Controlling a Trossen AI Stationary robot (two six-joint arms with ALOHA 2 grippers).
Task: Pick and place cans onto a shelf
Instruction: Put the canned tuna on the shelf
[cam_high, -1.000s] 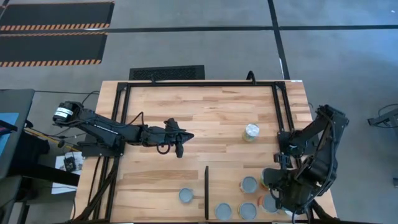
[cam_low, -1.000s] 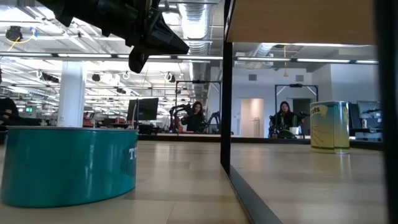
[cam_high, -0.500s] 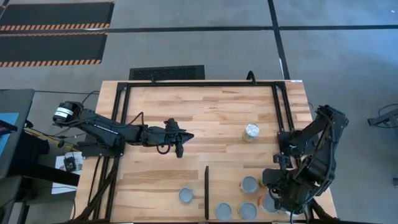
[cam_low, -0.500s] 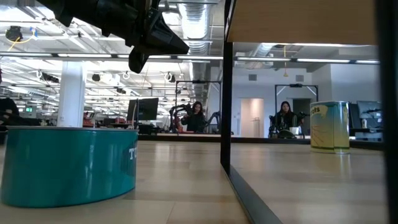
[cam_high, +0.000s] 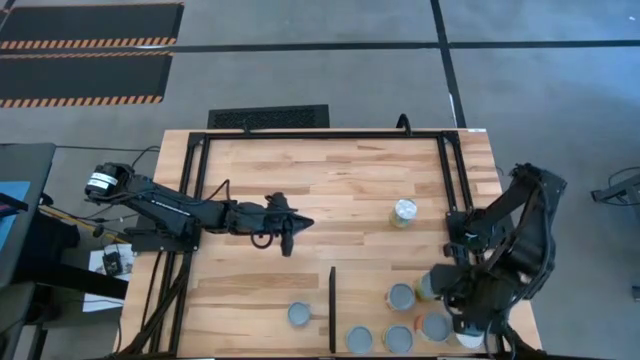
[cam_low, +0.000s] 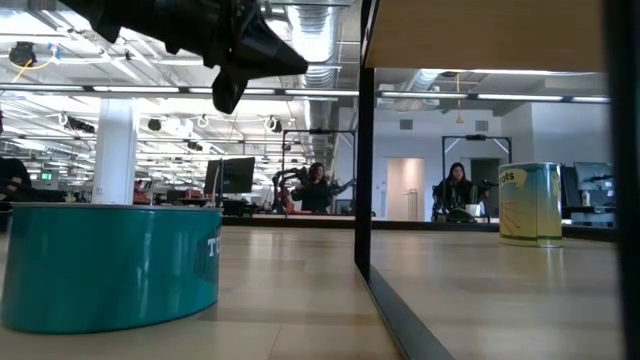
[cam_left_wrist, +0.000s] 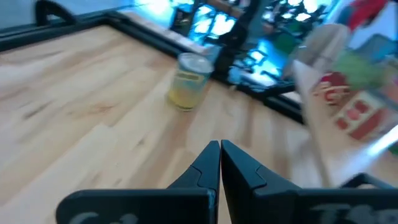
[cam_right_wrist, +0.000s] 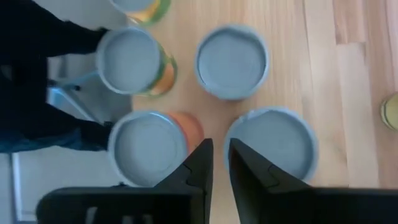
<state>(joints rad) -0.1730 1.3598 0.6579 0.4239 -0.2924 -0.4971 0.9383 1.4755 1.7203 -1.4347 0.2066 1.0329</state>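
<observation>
My left gripper (cam_high: 289, 238) is shut and empty, held above the middle of the table; it also shows in the low view (cam_low: 228, 95). A yellow-labelled can (cam_high: 404, 212) stands upright to its right and shows ahead in the left wrist view (cam_left_wrist: 189, 81). My right gripper (cam_right_wrist: 219, 149) points straight down over several grey-topped cans (cam_right_wrist: 231, 61) right of the shelf's black divider (cam_high: 331, 308). Its fingers are shut to a narrow gap and touch nothing. A teal can (cam_high: 300, 315) stands left of the divider (cam_low: 110, 265). The shelf's pale panel (cam_low: 480, 35) shows raised in the low view.
A black frame (cam_high: 320, 133) runs along the table's far, left and right sides. The right arm's bulk (cam_high: 510, 250) overhangs the near right corner. Bare wood lies between the left gripper and the yellow-labelled can. People sit in the room beyond the table (cam_low: 458, 190).
My right arm has risen a little, uncovering cans near the right corner that it hid before. My left gripper has gone up a little and stays shut. No can has moved.
</observation>
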